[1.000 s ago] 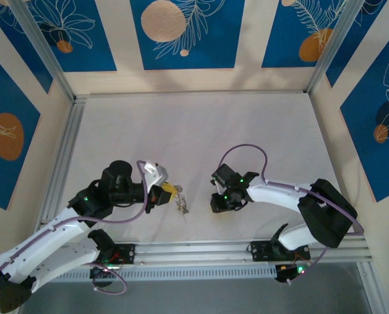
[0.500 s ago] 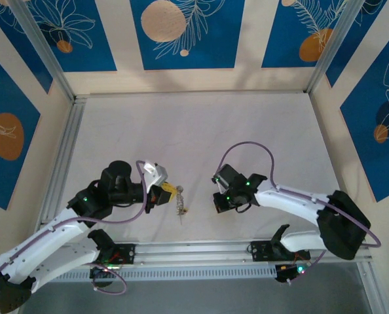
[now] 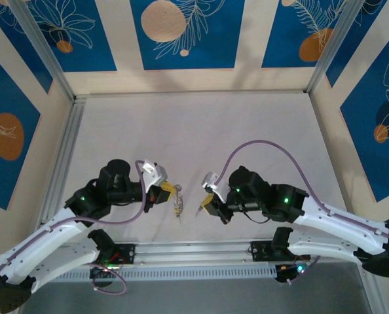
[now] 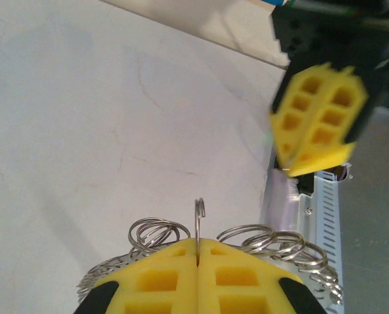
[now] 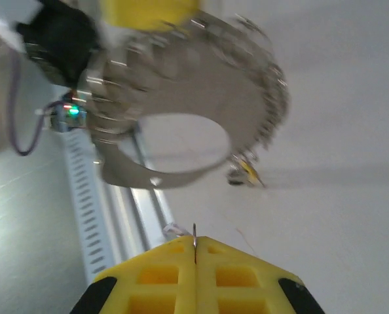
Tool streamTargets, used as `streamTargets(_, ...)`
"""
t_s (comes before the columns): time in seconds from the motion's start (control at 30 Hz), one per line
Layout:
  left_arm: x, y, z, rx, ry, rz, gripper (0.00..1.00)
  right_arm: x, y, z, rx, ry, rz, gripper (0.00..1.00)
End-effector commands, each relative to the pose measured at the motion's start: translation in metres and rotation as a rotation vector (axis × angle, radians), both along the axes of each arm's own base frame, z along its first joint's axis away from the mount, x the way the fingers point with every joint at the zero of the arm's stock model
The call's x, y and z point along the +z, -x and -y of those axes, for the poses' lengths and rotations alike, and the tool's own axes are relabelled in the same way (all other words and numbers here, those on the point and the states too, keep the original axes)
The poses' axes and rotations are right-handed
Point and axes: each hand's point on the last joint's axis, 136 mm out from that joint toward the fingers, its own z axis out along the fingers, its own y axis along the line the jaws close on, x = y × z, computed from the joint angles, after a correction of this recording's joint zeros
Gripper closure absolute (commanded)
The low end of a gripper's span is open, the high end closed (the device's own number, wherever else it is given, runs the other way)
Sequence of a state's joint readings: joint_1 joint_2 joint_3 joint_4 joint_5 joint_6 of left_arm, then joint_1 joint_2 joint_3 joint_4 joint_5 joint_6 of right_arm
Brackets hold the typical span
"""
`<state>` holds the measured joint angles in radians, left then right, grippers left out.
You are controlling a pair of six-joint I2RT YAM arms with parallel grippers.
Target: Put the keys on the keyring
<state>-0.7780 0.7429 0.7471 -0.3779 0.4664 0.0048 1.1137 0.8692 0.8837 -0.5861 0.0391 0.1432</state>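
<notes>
Top external: ring hung out, a sliver pinched for threading

Top external shows my left gripper [image 3: 163, 191] left of centre, low in the frame. Its jaws are clamped on the ring [image 3: 179, 207], which droops from them toward the table [image 3: 247, 131]. I hold it by one edge, I judge, so the loop hangs free and open to the other arm. My left wrist view has the yellow pads [image 4: 162, 281] pressed flat together at the bottom. One wire end stands up between them, and small coils of the ring fan out to either side.

My right gripper [image 3: 206, 204] sits just right of the ring and apart from it. Its jaws are closed tight on a thin metal sliver [image 5: 194, 234], seen edge-on at bottom centre of its wrist view. I take it for a key, though I cannot tell which. Pinching it by one end leaves the other end free to thread. Above it the ring arcs across the upper middle. A brass key [image 5: 245, 173] sits at the ring's lower right rim; whether it is hooked on or merely beside it, I cannot say.
</notes>
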Motion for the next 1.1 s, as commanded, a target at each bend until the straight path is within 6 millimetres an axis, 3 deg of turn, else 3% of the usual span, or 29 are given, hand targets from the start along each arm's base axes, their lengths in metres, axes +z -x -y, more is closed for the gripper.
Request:
streamTargets(0.0, 0.026, 0.002, -0.002, -0.031, -0.017, 0.108, 1.0, 0.031, 0.027, -0.01, 0.204, -0.044, 0.023, 1.0)
streamTargets(0.13, 0.027, 0.005, -0.002, -0.066, -0.05, 0.145, 1.0, 0.064, 0.034, -0.024, 0.271, -0.118, 0.015, 1.0)
streamTargets(0.2, 0.029, 0.008, 0.0, -0.081, -0.051, 0.162, 1.0, 0.068, 0.025, -0.029, 0.249, -0.099, -0.02, 1.0)
streamTargets(0.33, 0.026, 0.01, 0.001, -0.104, -0.084, 0.18, 1.0, 0.063, 0.004, -0.038, 0.18, -0.008, -0.117, 1.0)
streamTargets(0.5, 0.025, 0.014, 0.002, -0.119, -0.095, 0.19, 1.0, 0.059, -0.007, -0.043, 0.137, 0.006, -0.13, 1.0)
streamTargets(1.07, 0.02, 0.02, 0.004, -0.142, -0.109, 0.189, 1.0, 0.052, -0.014, -0.057, 0.145, 0.023, -0.167, 1.0)
